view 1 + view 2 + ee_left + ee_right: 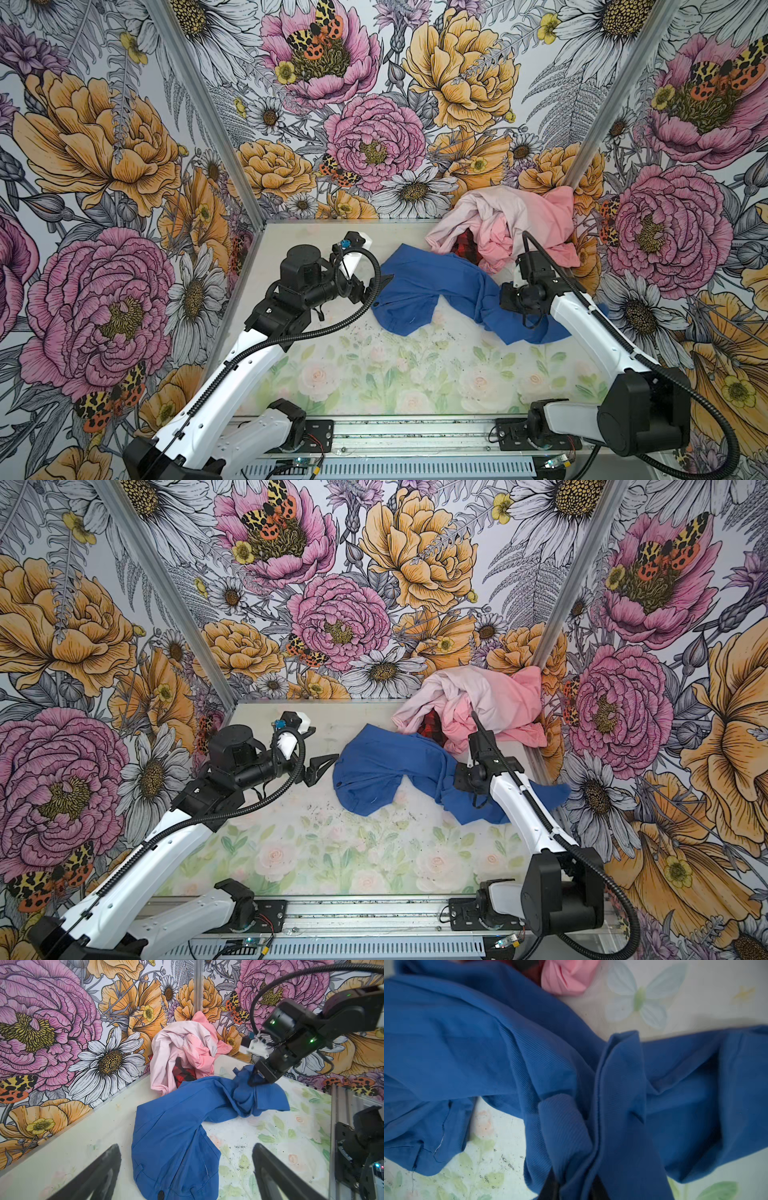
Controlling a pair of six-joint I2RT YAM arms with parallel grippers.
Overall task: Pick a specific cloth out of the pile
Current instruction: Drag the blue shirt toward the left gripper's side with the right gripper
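Nearest the arms' bases, the floral-printed table (374, 374) lies bare, which leaves room to work. Just past that, the blue cloth (424, 291) sprawls mostly flat across the middle of the table. One broad end with a button and belt loops (trousers or shorts, by the look of it) lies towards the left arm, and the other end trails under the right arm. The left gripper (323, 766) hovers just beside the broad end, jaws spread wide and holding nothing. The right gripper (254, 1081) has its jaws close together on a bunched fold near the cloth's middle. The fabric peaks up to it, so I judge the fold pinched. Farther back, in the far right corner, sits the pile (511, 224): pale and salmon pink garments with a red-and-black plaid cloth (463, 245) peeking out low down. The blue cloth's far edge touches the pile just beside the plaid.

The step in hand seems to be getting the blue cloth fully apart from the pile. To do it well, draw the fold low and slowly towards the bare near side. Watch that the touching edge slips free without dragging the plaid or a pink hem along.
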